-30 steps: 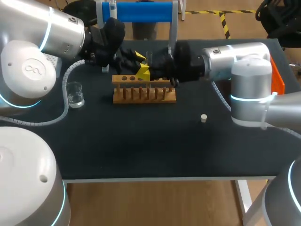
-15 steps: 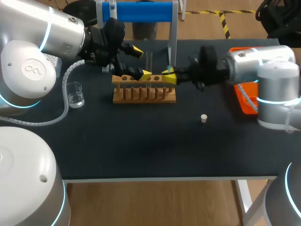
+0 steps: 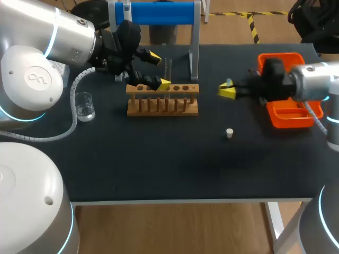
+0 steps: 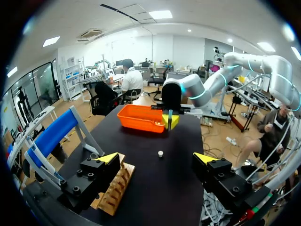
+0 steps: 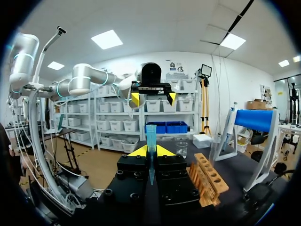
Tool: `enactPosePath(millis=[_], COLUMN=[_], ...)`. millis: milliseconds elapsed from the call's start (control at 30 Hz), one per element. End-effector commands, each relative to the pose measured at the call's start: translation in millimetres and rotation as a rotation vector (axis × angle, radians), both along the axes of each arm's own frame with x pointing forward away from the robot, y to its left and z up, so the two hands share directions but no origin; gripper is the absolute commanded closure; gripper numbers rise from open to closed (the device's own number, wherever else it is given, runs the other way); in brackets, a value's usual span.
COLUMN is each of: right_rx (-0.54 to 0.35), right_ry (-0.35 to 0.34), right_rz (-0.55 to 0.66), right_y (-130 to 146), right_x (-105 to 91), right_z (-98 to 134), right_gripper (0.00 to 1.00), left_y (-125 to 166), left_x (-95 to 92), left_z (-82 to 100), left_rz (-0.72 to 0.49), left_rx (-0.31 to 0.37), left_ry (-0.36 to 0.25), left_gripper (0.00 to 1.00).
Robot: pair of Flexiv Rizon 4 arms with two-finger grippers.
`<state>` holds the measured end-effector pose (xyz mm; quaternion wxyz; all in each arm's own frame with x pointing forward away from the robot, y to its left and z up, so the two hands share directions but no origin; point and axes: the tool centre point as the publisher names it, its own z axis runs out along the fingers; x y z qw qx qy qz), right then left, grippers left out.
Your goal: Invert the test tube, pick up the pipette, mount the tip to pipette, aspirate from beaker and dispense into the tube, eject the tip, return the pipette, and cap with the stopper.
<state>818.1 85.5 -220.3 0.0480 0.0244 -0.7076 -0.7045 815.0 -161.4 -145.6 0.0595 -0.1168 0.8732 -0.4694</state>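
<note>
A clear test tube (image 3: 168,67) stands upright in the wooden rack (image 3: 162,100). My left gripper (image 3: 158,69) hangs wide open just left of the tube, with nothing between its fingers (image 4: 156,157). My right gripper (image 3: 228,90) is right of the rack, above the table, shut on a thin blue pipette tip (image 5: 151,150). A small white stopper (image 3: 229,133) lies on the table in front of it. The glass beaker (image 3: 85,106) stands left of the rack.
An orange tray (image 3: 286,114) sits at the right edge, under my right arm. A stand with a blue bar (image 3: 153,13) rises behind the rack on white legs. The black table in front of the rack holds only the stopper.
My right arm has drawn back from the rack to the right, still shut on the blue tip. My left gripper has opened beside the tube, which stays in the rack.
</note>
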Motion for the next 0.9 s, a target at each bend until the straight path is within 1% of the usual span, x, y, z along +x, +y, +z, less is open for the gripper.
enactPosePath(millis=[33,167,533,900], right_rx=[0.002,0.004,-0.007,-0.023], right_ry=[0.006,0.015,0.012,0.013], right_rz=[-0.011,-0.023,-0.02,-0.027], right_y=[-33,-48,-73,-80], right_x=[-3.0,-3.7,-13.1,-15.9], right_z=[-2,-7,-13,-17], right_gripper=[1.0,1.0,1.0,1.0], left_y=[0,0,0,0], left_x=[-0.7,-0.7,-0.7,-0.7], left_z=[0.7,0.7,0.7,0.7], left_rz=[0.001,0.001,0.001,0.001], left_rx=[0.003,0.003,0.003,0.003], left_ry=[0.002,0.002,0.002,0.002], left_gripper=[0.0,0.0,0.0,0.0])
